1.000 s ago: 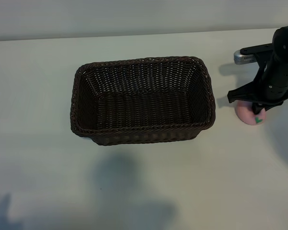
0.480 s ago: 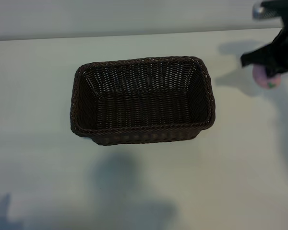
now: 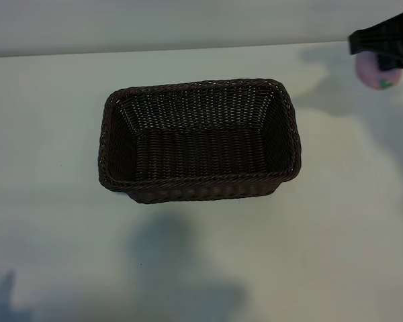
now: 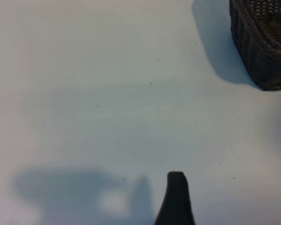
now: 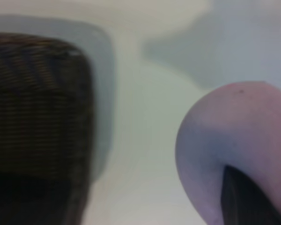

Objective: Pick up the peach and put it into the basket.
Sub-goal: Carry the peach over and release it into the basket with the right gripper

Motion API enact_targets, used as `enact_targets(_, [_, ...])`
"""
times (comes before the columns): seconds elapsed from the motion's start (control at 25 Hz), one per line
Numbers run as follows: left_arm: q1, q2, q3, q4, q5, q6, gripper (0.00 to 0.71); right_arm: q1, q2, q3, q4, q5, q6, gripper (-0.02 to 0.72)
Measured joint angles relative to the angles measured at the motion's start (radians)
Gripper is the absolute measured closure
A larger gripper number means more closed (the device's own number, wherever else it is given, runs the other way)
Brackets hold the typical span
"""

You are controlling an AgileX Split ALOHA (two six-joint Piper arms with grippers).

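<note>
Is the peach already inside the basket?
No, the peach is held by the right gripper beside the basket, whose inside is bare.

The right gripper (image 3: 384, 59), clamped on the peach (image 3: 375, 72), has lifted it off the table (image 3: 201, 255) beside the basket (image 3: 199, 139), rising toward the frame's upper right corner.

Quick count of what was on the table (image 3: 47, 255): one basket (image 3: 199, 139), dark woven wicker, and one peach (image 3: 375, 71), pinkish with a little green mark. That was all for loose objects. Gripper-wise, just one was clearly in the exterior shot, the right gripper (image 3: 389, 48); the other probably only showed as a single dark fingertip (image 4: 176, 199) in the left wrist view.
</note>
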Motion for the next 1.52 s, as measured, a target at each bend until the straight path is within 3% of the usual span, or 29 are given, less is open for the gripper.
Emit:
enact_targets(0.24, [0.000,0.000,0.000,0.000,0.000,0.001,0.118,0.173,-0.002,0.000,0.030,-0.009,-0.019,0.663])
enact_targets(0.52, [0.000,0.000,0.000,0.000,0.000,0.001,0.118,0.311,0.069,0.000,0.033,-0.099,-0.019,0.663])
enact_targets(0.84, [0.000,0.000,0.000,0.000,0.000,0.001,0.118,0.324,0.232,-0.002,0.036,-0.189,-0.022,0.663])
enact_targets(1.52, [0.000,0.000,0.000,0.000,-0.001,0.004,0.119,0.331,0.421,-0.116,0.078,-0.205,-0.054,0.658])
